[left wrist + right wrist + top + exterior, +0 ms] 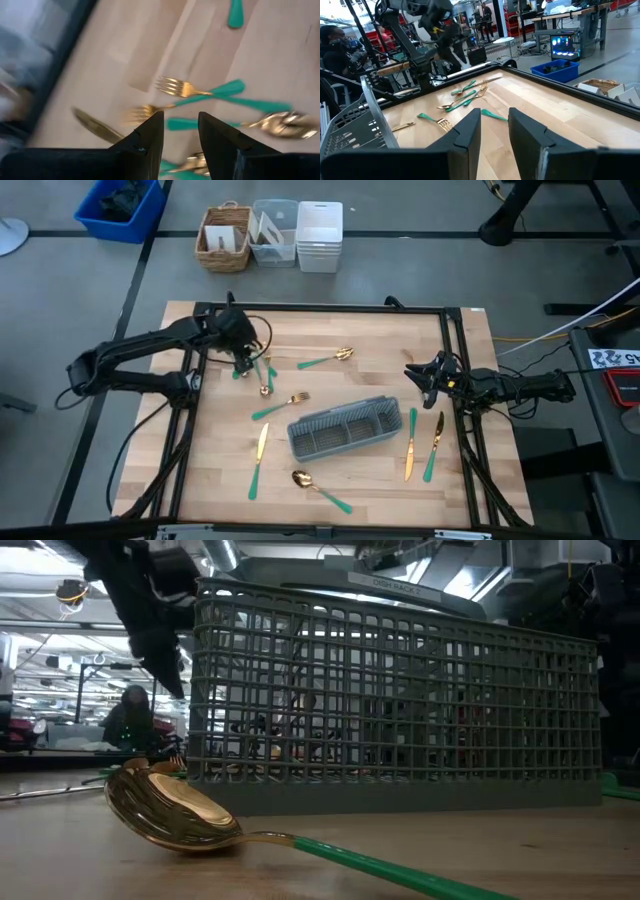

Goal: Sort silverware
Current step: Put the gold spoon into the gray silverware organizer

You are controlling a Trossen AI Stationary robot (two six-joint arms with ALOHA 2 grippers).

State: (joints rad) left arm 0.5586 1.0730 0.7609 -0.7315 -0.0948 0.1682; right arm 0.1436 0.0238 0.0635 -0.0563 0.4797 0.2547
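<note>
The left gripper hangs over a small pile of cutlery at the table's far left, fingers apart w/ a narrow gap, nothing held. The right gripper sits at the right side, fingers apart too, empty. The grey caddy lies mid-table. A fork lies left of it, a spoon near, a knife near-left, and two pcs right.
</note>
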